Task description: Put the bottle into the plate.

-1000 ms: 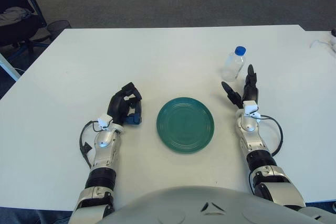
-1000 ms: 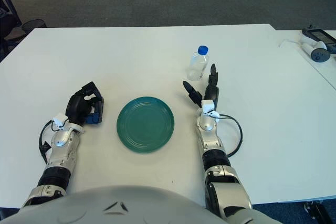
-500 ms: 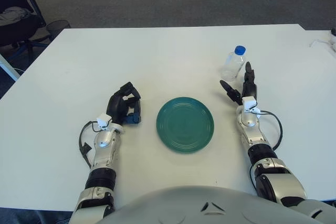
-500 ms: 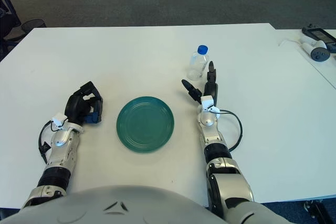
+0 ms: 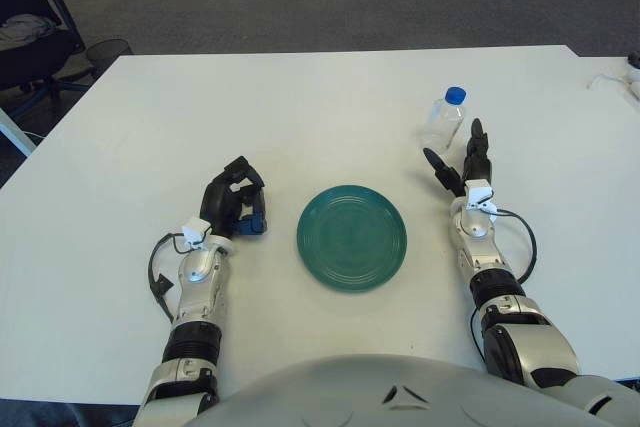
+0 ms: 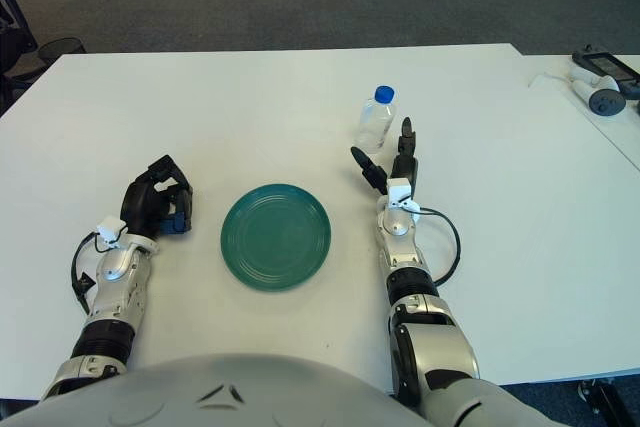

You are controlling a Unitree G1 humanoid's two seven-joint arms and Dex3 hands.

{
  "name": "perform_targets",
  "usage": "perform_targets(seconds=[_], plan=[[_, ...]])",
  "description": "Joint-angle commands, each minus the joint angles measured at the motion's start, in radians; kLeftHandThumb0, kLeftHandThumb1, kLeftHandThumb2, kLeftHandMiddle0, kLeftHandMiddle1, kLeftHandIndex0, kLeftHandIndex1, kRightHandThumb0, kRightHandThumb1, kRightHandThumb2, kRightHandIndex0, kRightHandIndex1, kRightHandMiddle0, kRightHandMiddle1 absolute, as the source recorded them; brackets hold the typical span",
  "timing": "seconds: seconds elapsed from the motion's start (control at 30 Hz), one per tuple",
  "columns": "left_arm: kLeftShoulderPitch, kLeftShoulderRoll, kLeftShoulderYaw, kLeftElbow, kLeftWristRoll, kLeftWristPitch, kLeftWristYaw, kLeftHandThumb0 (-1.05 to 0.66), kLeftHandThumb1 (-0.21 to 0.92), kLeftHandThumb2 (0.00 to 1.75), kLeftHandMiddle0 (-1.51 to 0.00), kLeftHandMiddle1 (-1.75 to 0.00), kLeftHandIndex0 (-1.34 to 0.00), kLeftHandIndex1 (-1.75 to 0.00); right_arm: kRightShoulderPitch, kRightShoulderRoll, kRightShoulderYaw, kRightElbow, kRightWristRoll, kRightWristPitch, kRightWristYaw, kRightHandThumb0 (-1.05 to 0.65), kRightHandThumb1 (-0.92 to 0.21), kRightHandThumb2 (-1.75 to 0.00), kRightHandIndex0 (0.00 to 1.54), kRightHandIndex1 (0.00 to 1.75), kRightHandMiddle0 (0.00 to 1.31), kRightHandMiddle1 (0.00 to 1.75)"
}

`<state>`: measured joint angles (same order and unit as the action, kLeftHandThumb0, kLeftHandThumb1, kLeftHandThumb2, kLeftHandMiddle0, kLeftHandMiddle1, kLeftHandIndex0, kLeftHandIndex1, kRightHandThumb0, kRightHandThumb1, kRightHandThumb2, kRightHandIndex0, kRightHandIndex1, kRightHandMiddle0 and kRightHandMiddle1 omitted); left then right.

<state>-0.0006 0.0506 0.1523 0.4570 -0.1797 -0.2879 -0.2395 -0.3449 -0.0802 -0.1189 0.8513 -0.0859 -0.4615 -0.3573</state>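
Note:
A small clear bottle [image 5: 442, 121] with a blue cap stands upright on the white table, right of centre and toward the back. A round dark-green plate [image 5: 352, 237] lies in the middle, nearer the front. My right hand [image 5: 462, 163] is just in front of the bottle, a little to its right, fingers spread and holding nothing; a small gap separates them. My left hand [image 5: 233, 207] shows left of the plate with its fingers curled, holding nothing.
The white table [image 5: 260, 107] reaches to a far edge over dark carpet. A chair and a bin [image 5: 108, 49] stand past the far left corner. White and grey devices [image 6: 598, 79] lie on a neighbouring surface at the far right.
My right hand has crept forward toward the bottle, its fingers still spread. The left hand, the bottle and the plate have stayed put.

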Motion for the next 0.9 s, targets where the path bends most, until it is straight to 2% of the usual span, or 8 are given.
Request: perform_targets(seconds=[0.0,0.5,0.87], plan=[[0.055,-0.005,-0.001,0.037,-0.004,0.057,0.003,-0.6,0.05,1.65,-1.3,-1.75,-0.84,-1.75,0.031,0.024,-0.025,0.084,0.033,0.052,-0.01,-0.99,-0.92,-0.17,0.0,0.0,0.0,0.0],[0.06,-0.006,0.006,0.022,-0.002,0.059,0.016,-0.61,0.04,1.66,-1.33,-1.75,-0.85,-1.75,-0.103,0.027,-0.082,0.195,0.067,0.056,-0.017,-0.97,-0.92,-0.26,0.0,0.0,0.0,0.0],[0.07,-0.007,0.003,0.005,0.001,0.061,0.023,-0.6,0.05,1.65,-1.33,-1.75,-0.84,-1.75,-0.257,0.026,-0.071,0.305,0.05,0.101,0.004,-0.99,-0.92,-0.29,0.0,0.0,0.0,0.0]])
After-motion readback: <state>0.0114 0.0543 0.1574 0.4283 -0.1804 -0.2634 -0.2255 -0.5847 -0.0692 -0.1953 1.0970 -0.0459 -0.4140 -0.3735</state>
